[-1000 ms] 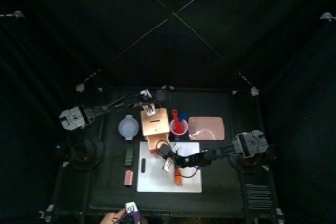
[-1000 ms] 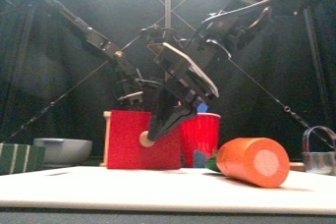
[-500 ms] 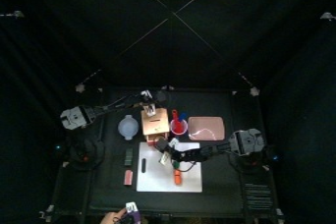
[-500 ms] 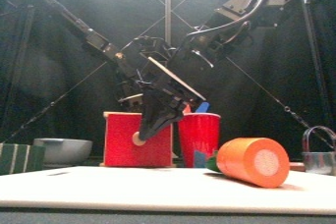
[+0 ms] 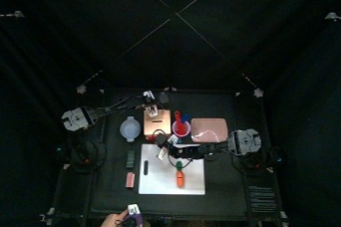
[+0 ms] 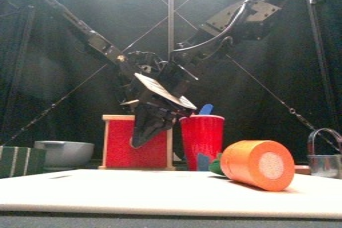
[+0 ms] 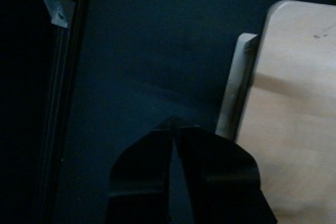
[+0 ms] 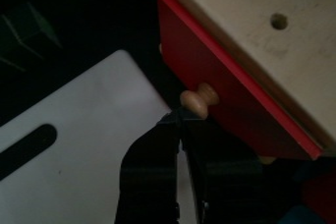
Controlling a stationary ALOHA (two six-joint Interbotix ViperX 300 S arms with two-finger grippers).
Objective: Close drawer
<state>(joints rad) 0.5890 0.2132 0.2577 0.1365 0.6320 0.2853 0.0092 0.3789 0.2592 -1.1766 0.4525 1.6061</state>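
Drawer [image 8: 243,85]: I see its red front panel with a small round wooden knob [image 8: 197,98], set in the tan wooden box [image 6: 139,142] that stands left of centre on the table [image 6: 134,187]. From the right wrist view the red panel stands slightly proud of the box, so I judge it not fully home.

Right gripper [image 8: 175,120]: jaws drawn narrow, nearly together and holding nothing, tips just beside the knob; I cannot tell whether they touch it.

Left gripper [image 7: 174,125]: the jaws read as closed together in its wrist view, empty, hanging beside the edge of the pale box top; this arm reaches in from the table's left.

Handling, as I judge it: light, rigid wood that slides on a plain runner. No grasp is needed; a flat push on the red panel beside the knob should do. The knob is small and round, so tips may slip off it.

Risk: the whole box is light and may skid backward rather than let the drawer slide.

Neighbours: red cup [image 6: 203,139] just right of the box; orange cylinder [image 6: 254,163] lying nearer the front; white sheet [image 8: 79,130] under the gripper; grey bowl [image 6: 64,152] to the left.

Obstruction: nothing lies between the tips and the panel.
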